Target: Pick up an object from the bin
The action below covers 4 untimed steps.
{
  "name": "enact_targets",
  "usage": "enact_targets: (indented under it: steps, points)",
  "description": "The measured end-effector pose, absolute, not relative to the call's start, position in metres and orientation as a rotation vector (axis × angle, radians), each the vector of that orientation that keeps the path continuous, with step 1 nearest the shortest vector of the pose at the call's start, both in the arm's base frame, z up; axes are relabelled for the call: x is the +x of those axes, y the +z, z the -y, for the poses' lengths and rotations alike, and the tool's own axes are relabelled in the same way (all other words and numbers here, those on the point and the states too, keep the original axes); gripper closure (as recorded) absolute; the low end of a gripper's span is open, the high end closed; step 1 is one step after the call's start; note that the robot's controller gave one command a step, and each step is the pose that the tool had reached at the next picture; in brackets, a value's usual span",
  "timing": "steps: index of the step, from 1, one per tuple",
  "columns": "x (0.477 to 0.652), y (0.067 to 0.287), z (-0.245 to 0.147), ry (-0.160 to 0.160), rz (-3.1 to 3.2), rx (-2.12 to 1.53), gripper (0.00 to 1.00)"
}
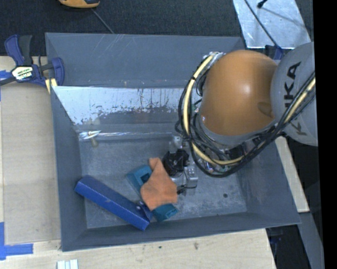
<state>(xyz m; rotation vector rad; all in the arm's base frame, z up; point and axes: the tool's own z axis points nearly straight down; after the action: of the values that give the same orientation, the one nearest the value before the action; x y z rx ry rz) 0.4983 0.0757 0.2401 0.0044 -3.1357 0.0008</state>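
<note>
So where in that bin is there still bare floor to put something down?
Bare floor lies on the left, between the small pale stick at the back and the long blue bar in front, and in the front right corner beside the gripper. The front middle is crowded: orange cloth, teal block and bar sit bunched there.

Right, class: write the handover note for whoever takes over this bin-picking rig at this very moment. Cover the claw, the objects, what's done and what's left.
Claw: low in the bin, at the right edge of the orange soft piece; open or shut cannot be told.
Things: the orange piece lies over a teal block near the floor's middle; a long blue bar lies slantwise to their left.
Done: nothing lifted yet; all three lie on the floor.
Left: grasp one thing, likely the orange piece, and lift it out.
</note>
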Motion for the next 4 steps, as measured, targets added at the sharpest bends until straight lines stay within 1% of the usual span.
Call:
enact_targets:
  steps: [1, 2, 3, 4]
  points:
    - [0.500, 0.245, -0.076, -0.001, 3.144, 0.001, 0.00]
    - [0.544, 0.207, -0.088, -0.004, 3.158, -0.064, 0.00]
    - [0.546, 0.158, -0.091, 0.000, 3.147, 0.038, 0.00]
    - [0.548, 0.111, -0.098, 0.006, 3.142, 0.012, 1.00]
